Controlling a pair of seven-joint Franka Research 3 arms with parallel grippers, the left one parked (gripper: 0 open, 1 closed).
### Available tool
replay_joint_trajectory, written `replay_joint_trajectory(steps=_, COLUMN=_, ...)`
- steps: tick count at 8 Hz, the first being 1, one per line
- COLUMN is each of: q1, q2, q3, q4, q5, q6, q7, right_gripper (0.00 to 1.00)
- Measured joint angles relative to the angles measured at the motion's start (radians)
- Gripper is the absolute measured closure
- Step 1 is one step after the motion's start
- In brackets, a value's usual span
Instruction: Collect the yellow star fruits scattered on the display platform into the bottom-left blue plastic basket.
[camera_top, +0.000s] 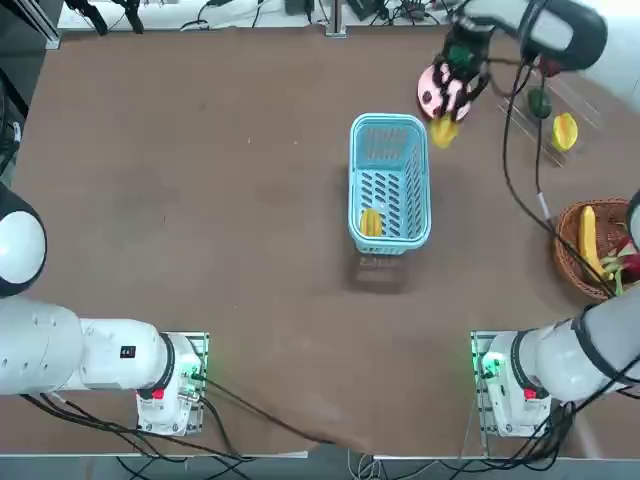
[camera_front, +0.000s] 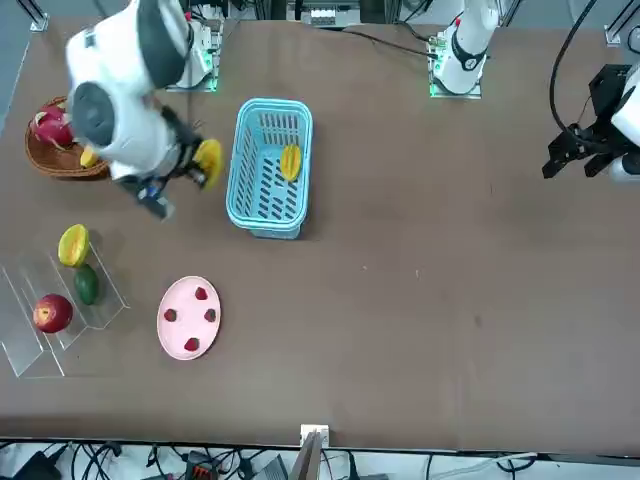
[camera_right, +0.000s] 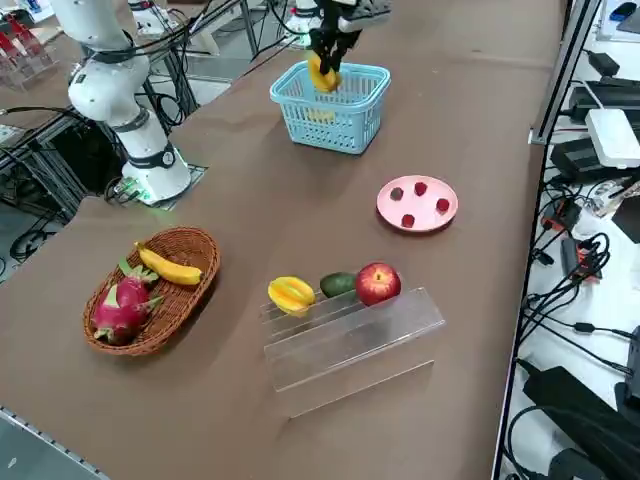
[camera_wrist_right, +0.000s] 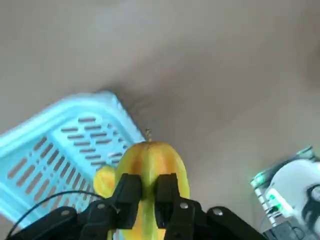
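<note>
Yellow ridged star fruit (camera_wrist_right: 150, 165) | pinched in R tool (camera_wrist_right: 147, 195) | nr slotted blue basket (camera_top: 389, 180)

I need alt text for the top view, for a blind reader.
The right hand holds a yellow star fruit beside the blue basket, which already contains one. Another star fruit remains on the clear rack.

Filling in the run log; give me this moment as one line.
right hand: shut on star fruit | beside blue basket | one fruit inside | one on rack
</note>
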Motion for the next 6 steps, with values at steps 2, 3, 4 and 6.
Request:
replay_joint_trajectory(steps=2, q1=0.121, q2=-0.034, q3=0.0, q4=-0.112, q5=0.032, q6=0.135, q7=0.106, right_gripper=0.79)
replay_joint_trajectory(steps=3, q1=0.165, q2=-0.043, q3=0.0, q4=-0.188, q5=0.059, q6=0.233, q7=0.127, right_gripper=0.81)
replay_joint_trajectory(steps=4, q1=0.189, q2=-0.049, q3=0.0, q4=-0.25, q5=0.072, q6=0.307, q7=0.131, right_gripper=0.74)
replay_joint_trajectory(steps=6, q1=0.192, q2=-0.065, q3=-0.018, q4=-0.273, q5=0.073, q6=0.335, q7=0.116, right_gripper=0.41)
